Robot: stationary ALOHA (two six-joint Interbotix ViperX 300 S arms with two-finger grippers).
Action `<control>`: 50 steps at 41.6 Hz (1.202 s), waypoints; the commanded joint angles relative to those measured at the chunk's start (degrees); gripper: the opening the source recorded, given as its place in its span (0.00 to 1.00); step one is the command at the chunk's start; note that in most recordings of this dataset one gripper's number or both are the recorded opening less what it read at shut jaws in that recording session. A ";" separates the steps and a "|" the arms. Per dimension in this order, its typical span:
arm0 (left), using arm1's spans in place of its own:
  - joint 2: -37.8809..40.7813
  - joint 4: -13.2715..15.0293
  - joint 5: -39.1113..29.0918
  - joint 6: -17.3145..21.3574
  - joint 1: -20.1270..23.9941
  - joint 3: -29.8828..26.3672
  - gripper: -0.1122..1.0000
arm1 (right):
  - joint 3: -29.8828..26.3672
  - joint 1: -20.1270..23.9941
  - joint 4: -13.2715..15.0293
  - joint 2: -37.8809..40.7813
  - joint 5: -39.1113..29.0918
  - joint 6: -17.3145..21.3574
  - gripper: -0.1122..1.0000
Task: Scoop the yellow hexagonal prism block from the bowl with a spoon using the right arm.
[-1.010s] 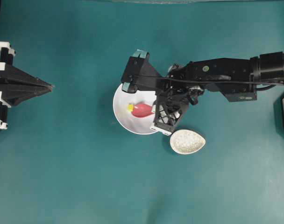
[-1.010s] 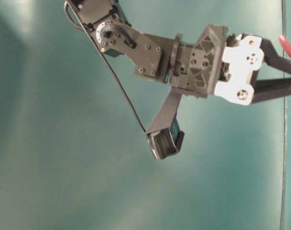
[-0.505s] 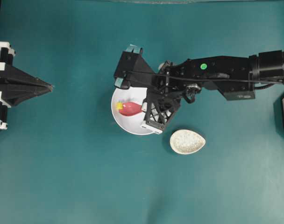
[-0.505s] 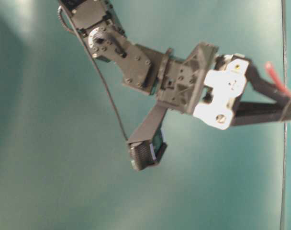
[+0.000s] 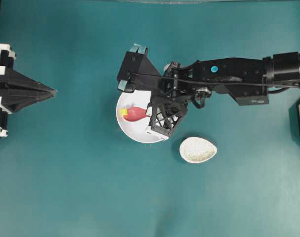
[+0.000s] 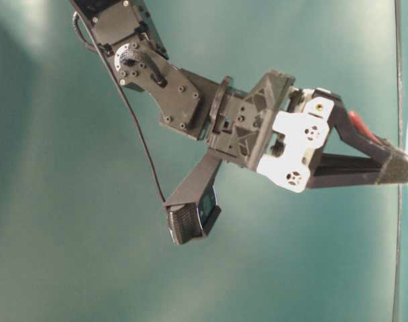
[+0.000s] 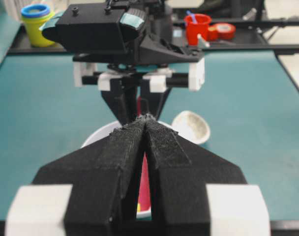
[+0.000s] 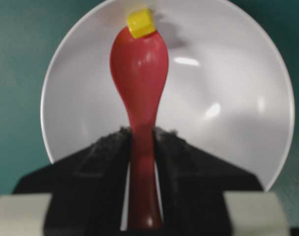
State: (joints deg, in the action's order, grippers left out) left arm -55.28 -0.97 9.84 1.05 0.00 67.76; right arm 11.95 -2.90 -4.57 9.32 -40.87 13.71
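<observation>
The white bowl [image 5: 136,135] [image 8: 228,98] lies mid-table. In it the red spoon [image 5: 135,114] [image 8: 139,64] points left, scoop up. My right gripper [image 5: 150,113] [image 8: 141,133] is shut on its handle. The yellow block [image 5: 124,111] [image 8: 140,22] sits at the very tip of the scoop, close to the bowl's left wall. From table level the spoon's handle [image 6: 362,126] shows above the upper black finger [image 6: 392,168]. My left gripper [image 5: 54,91] [image 7: 147,119] rests far left, shut and holding nothing, pointing at the bowl's rim [image 7: 98,137].
A speckled beige spoon rest [image 5: 198,150] [image 7: 191,125] lies just right of and below the bowl. The right arm's wrist and camera bracket [image 5: 165,116] cover the bowl's right side. A yellow tub [image 7: 35,17] and a red cup [image 7: 196,27] stand beyond the table's far edge.
My right gripper has moved left with the spoon, and the yellow block has moved left ahead of the scoop's tip. The bowl has shifted slightly left. The left arm has stayed still.
</observation>
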 commanded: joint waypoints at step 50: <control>0.35 -0.09 0.26 0.00 0.09 -0.97 0.10 | 8.79 0.18 -0.09 -6.94 14.94 0.62 0.31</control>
State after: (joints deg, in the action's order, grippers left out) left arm -55.28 -0.88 9.93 1.14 0.09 67.76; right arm 20.48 -2.81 -4.57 4.75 -27.69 14.33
